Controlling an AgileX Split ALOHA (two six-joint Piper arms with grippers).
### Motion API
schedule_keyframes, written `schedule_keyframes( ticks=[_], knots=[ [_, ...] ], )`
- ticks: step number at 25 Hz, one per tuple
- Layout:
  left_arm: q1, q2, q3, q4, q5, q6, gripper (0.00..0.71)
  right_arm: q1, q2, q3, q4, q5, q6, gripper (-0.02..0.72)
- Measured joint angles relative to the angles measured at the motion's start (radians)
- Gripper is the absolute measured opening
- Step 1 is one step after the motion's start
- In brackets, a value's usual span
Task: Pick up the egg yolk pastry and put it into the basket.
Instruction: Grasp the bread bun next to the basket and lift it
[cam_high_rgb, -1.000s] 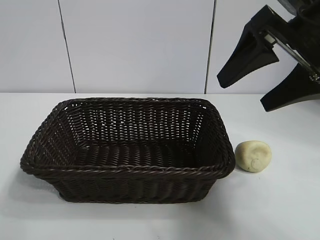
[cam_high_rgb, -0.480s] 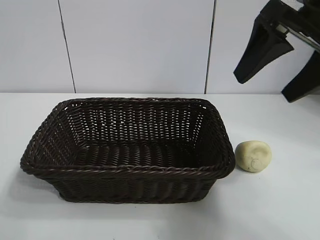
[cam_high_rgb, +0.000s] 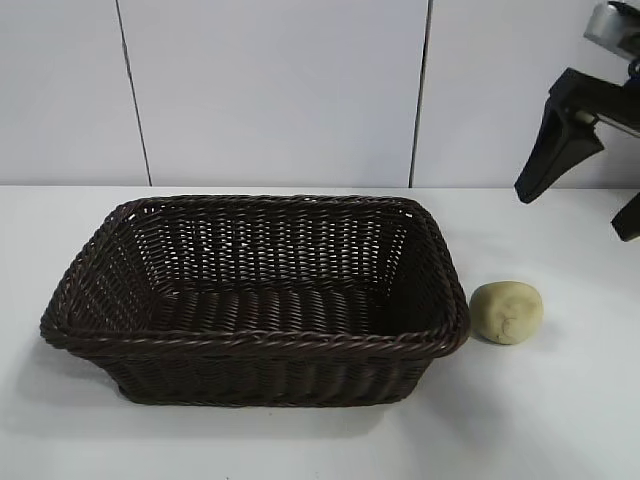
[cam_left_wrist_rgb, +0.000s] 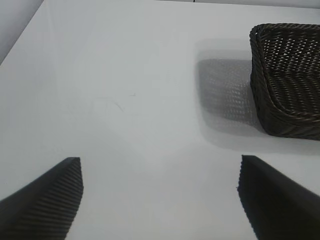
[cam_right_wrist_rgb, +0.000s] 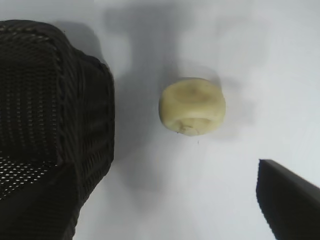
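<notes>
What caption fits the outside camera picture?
Open right gripper hangs above egg yolk pastry lying beside the empty basket.

From where I stood, nothing could be read anywhere: no words, labels, brand marks, numbers or signs showed on any surface in sight.

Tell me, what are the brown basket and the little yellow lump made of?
The basket looks like woven wicker, maybe plastic: dark brown strands, braided rim, slight sheen. The egg yolk pastry looks like soft dough: pale yellow, matte, with creases on its surface.
</notes>
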Motion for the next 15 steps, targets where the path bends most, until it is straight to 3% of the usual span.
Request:
schedule_keyframes(
  ticks=[6,10,15],
  knots=[
    [0.000,0.000,0.000,0.000,0.000,0.000,0.615,0.000,0.081,-0.001,0.023,-0.066,-0.002,0.695],
    [0.000,0.000,0.000,0.000,0.000,0.000,0.615,0.000,0.158,-0.001,0.078,-0.102,-0.006,0.695],
    [0.000,0.000,0.000,0.000,0.000,0.000,0.615,0.000,0.268,-0.001,0.159,-0.120,-0.057,0.695]
  ],
)
